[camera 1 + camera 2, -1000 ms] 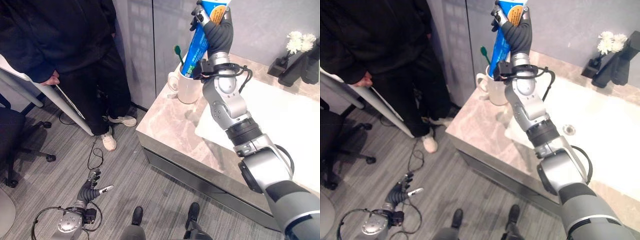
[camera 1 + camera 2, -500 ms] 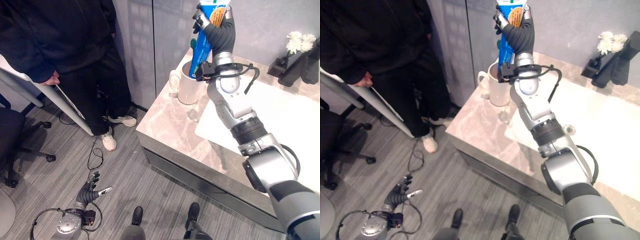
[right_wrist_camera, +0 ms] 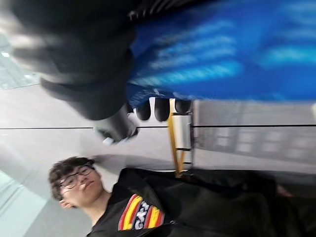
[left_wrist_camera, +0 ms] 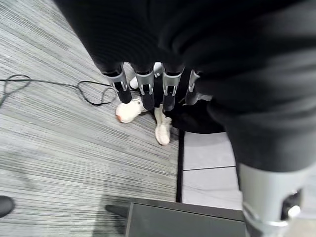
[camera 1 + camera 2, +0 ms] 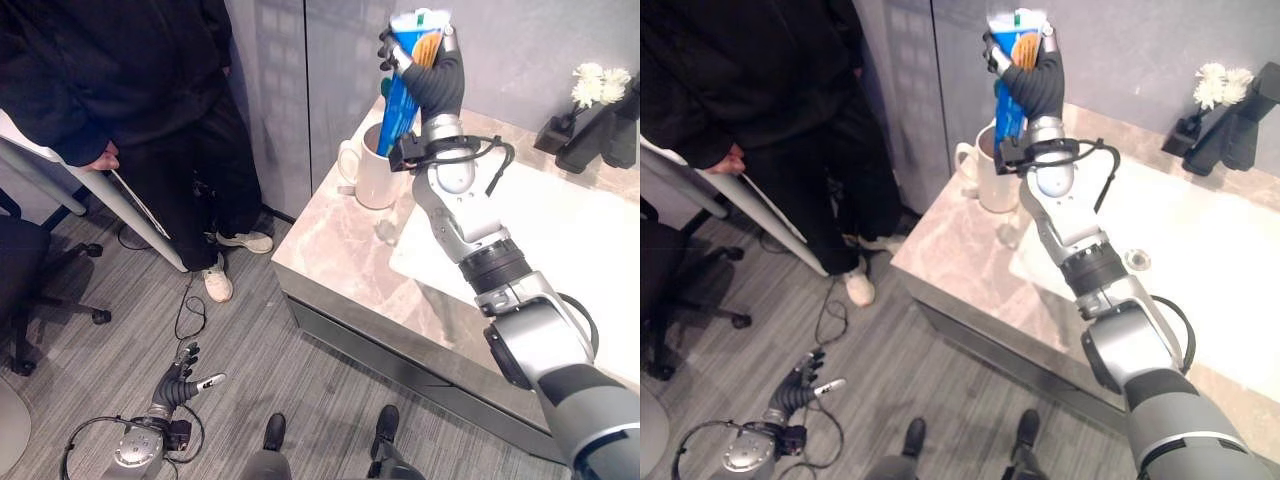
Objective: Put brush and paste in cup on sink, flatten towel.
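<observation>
Left eye view: right hand [image 5: 432,72] at top centre, fingers clenched around a blue toothpaste tube [image 5: 403,85], held upright with its lower end in or just above the white cup [image 5: 372,172]; can't tell if it touches. Cup stands on the marble counter [image 5: 340,250] near its far left corner, handle facing left. White sink basin [image 5: 560,240] at right. White flowers [image 5: 592,84] and a dark faucet [image 5: 590,135] at upper right. Person in black clothes [image 5: 120,80] stands upper left, white shoes [image 5: 225,265] on the grey floor [image 5: 100,370]. Left hand [image 5: 183,378] hangs low at bottom left above the floor, fingers loosely spread, holding nothing.

Right eye view: same scene. Tube [image 5: 1011,85] gripped by right hand [image 5: 1035,78] at top centre, over the cup [image 5: 988,180]. Left hand [image 5: 800,384] bottom left.

Left wrist view: left hand's fingers [image 4: 146,89] extended in a row at upper centre, relaxed, nothing in them. Striped grey floor and the person's white shoes [image 4: 143,116] past them.

Right wrist view: blue tube [image 3: 232,54] across the top, very close, right hand's dark fingertips [image 3: 160,108] curled under it. Person [image 3: 148,207] along the bottom.
</observation>
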### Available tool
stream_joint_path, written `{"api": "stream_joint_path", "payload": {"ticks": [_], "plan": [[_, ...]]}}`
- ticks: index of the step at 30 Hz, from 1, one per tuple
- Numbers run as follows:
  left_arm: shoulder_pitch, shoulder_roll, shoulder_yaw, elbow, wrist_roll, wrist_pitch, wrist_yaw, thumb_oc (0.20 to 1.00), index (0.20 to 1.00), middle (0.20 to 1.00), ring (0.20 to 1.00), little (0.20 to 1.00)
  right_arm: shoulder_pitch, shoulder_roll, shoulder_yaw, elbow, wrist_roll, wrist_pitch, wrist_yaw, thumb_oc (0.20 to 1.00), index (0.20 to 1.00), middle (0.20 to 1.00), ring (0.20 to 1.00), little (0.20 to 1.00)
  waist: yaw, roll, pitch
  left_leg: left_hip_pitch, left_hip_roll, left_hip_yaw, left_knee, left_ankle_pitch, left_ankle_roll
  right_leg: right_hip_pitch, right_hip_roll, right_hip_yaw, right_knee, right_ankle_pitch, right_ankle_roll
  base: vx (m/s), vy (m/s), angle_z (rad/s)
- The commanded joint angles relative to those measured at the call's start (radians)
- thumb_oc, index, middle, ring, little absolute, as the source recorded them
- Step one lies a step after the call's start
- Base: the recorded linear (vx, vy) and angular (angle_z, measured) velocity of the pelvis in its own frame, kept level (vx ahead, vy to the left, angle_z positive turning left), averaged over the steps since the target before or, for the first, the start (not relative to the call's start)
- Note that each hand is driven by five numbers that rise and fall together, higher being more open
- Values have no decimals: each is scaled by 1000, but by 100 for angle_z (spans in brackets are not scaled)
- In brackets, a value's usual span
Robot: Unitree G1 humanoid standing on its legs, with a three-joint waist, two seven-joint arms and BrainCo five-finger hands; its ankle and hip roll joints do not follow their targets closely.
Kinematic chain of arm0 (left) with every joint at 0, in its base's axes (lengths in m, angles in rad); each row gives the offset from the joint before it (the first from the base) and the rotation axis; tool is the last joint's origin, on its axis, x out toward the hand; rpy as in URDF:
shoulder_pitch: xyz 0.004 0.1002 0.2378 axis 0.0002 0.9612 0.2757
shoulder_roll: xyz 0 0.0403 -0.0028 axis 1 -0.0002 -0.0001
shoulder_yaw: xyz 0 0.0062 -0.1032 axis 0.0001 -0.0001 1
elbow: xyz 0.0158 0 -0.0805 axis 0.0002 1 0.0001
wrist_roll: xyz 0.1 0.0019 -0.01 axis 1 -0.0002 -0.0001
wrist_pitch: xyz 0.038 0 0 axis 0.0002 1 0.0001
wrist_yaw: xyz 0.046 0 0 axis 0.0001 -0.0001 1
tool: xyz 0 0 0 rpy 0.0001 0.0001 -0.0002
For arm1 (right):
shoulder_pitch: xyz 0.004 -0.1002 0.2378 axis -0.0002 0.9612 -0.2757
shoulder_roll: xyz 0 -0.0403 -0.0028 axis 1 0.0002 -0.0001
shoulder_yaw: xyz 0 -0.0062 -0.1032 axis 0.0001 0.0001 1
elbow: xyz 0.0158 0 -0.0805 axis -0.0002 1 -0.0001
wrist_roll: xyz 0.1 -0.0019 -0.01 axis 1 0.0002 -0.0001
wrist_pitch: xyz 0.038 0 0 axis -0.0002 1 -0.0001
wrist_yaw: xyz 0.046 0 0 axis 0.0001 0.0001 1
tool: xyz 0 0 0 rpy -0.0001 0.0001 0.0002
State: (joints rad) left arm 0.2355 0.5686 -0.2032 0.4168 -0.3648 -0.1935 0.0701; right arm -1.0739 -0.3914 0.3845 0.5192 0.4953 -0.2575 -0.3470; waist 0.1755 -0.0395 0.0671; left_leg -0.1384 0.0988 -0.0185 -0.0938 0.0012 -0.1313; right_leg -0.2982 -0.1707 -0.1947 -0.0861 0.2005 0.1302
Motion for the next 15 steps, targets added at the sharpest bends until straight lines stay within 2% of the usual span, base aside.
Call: {"api": "stream_joint_path", "payload": {"ticks": [1,15], "plan": [[-20,43,17,-25,1,-34,8,1000,1000,1000,1000,1000,-71,-29,-12,-3,-11,-32,2,1000,1000,1000,1000,1000,11,-45,3,-9,-77,-2,7,7,80,32,-41,101,-1,9,63,0,0,0],[-71,32,-6,12,24,-31,26,1000,1000,1000,1000,1000,-42,-13,-31,-25,-33,-32,-16,1000,1000,1000,1000,1000,0,-49,-10,6,-76,6,7,4,78,43,-38,104,-1,9,62,0,0,0]]}}
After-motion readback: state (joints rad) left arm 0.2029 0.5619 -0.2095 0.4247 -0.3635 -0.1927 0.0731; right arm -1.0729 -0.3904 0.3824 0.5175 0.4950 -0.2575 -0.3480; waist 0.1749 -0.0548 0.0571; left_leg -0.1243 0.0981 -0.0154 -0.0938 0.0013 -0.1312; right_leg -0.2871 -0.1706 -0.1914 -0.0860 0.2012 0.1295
